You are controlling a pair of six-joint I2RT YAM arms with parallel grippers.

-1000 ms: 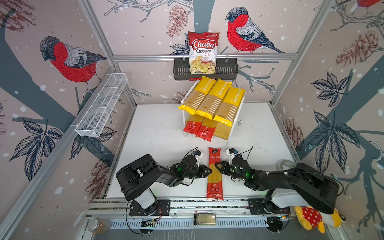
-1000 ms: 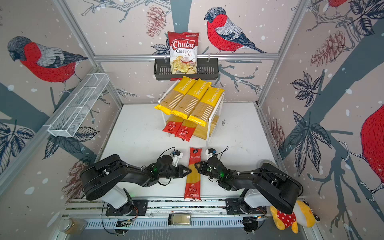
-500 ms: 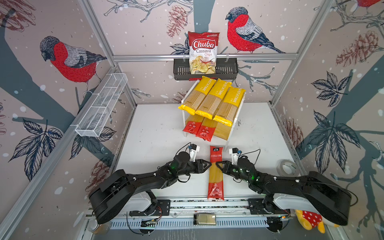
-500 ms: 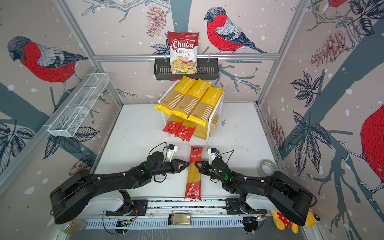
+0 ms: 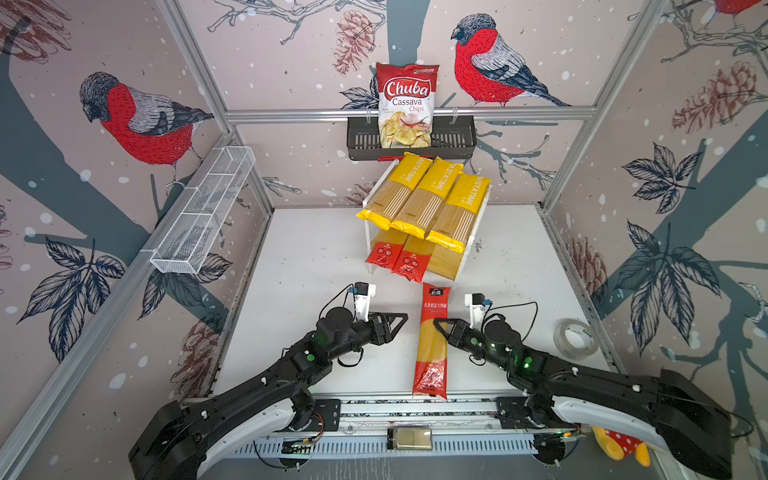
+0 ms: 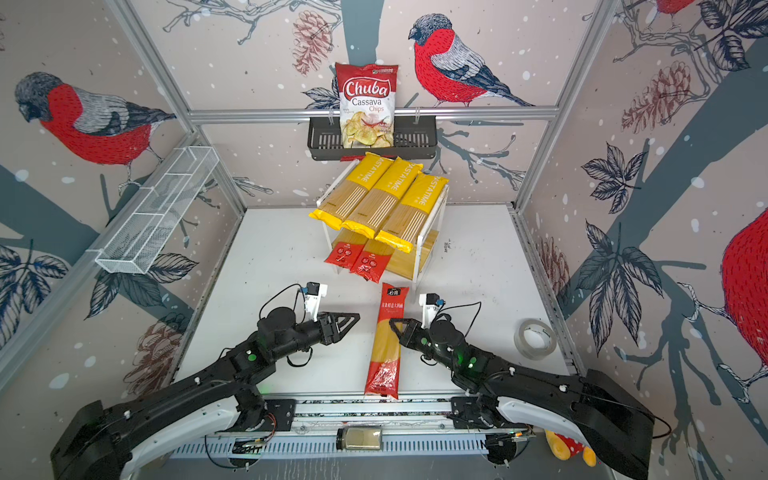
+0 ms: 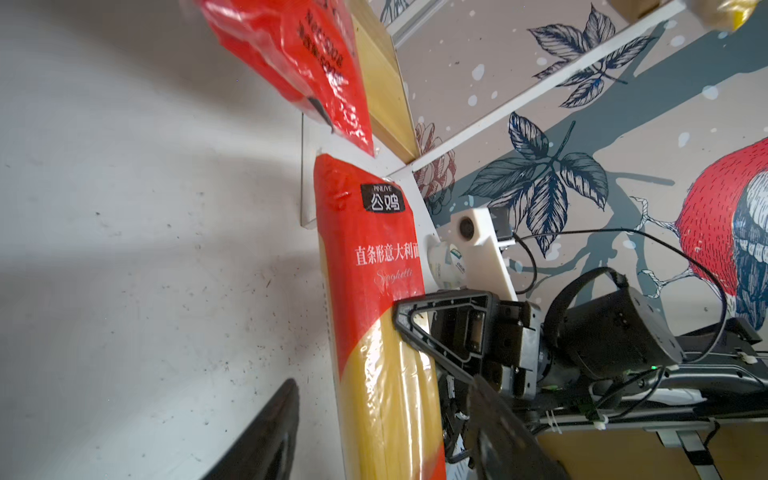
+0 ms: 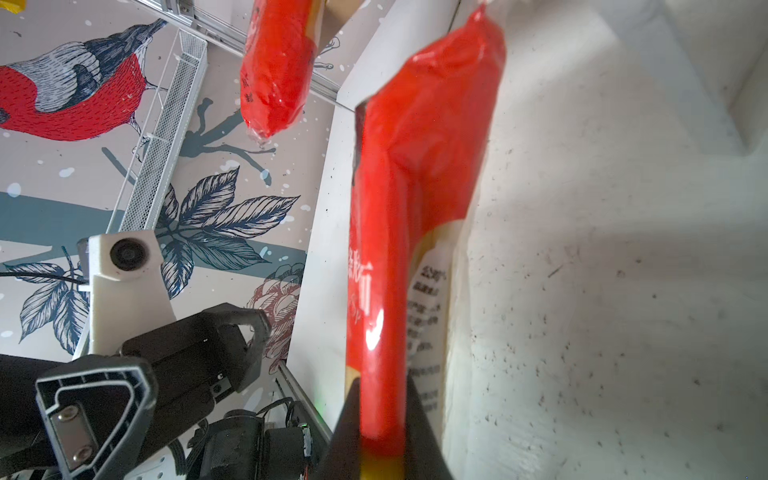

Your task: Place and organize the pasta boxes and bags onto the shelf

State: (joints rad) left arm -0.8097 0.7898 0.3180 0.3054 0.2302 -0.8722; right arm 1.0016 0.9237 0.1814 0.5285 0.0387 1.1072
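A long red-and-clear spaghetti pack (image 5: 432, 340) (image 6: 386, 340) is held lengthwise above the white table in front of the shelf (image 5: 446, 262) (image 6: 409, 262). My right gripper (image 5: 438, 324) (image 6: 395, 324) (image 8: 382, 440) is shut on the pack's right edge. My left gripper (image 5: 400, 322) (image 6: 353, 320) (image 7: 382, 432) stands open just left of the pack (image 7: 374, 291), apart from it. Three yellow PASTATIME bags (image 5: 424, 199) rest side by side on the upper tier. Two red packs (image 5: 397, 257) lie on the left part of the lower tier, and bare wood shows on its right.
A Chuba chips bag (image 5: 407, 104) stands in a black basket (image 5: 453, 141) on the back wall above the shelf. A white wire tray (image 5: 203, 208) hangs on the left wall. A clear tape roll (image 5: 575, 338) lies at the right table edge.
My left gripper has opened and pulled its fingers off the red pack. My right gripper stays shut on the pack, which has been lifted off the table.
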